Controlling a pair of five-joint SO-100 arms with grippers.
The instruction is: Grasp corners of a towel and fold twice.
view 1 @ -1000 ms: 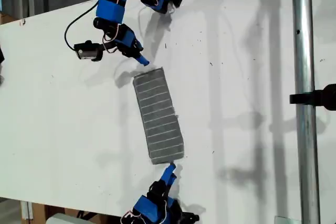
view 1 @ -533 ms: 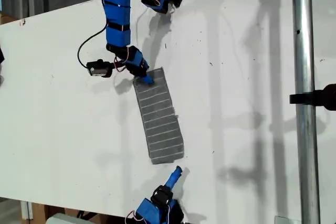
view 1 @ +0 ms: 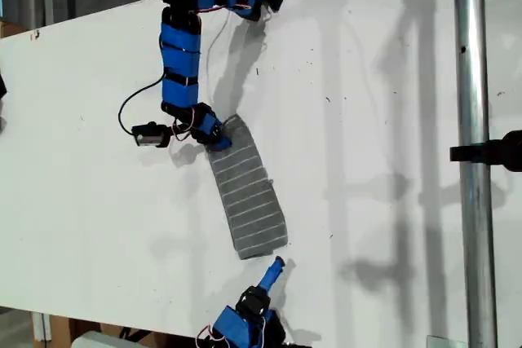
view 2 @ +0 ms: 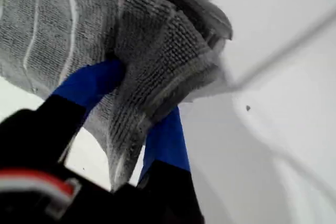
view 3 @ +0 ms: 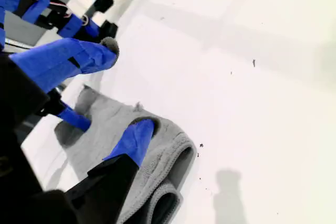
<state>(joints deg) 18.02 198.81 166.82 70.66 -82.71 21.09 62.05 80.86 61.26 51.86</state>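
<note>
Fingers first: in the exterior view, your first gripper (view 1: 218, 141) has its blue fingers (view 1: 214, 138) pinched on the far corner (view 1: 232, 125) of the towel (view 1: 247, 189), w/ that end bunched up a bit. The towel's folded into a narrow grey strip lying on the white table (view 1: 367, 120), running from that gripper down toward the second gripper (view 1: 275, 267). The second one sits just off the towel's near end, not touching it; can't tell its state from this view. A metal pole (view 1: 471, 152) stands well off from the towel toward the exterior view's right.

First wrist view: both blue fingers (view 2: 90, 85) are clamped on a wad of striped grey towel (view 2: 152, 51), fabric squeezed between them, table (view 2: 283, 87) behind.

Second wrist view: your second gripper (view 3: 122, 97) is spread apart w/ nothing in it, one finger (view 3: 134, 139) over the towel's (view 3: 105, 124) folded edge. The first arm (view 3: 50, 11) shows past the towel.
</note>
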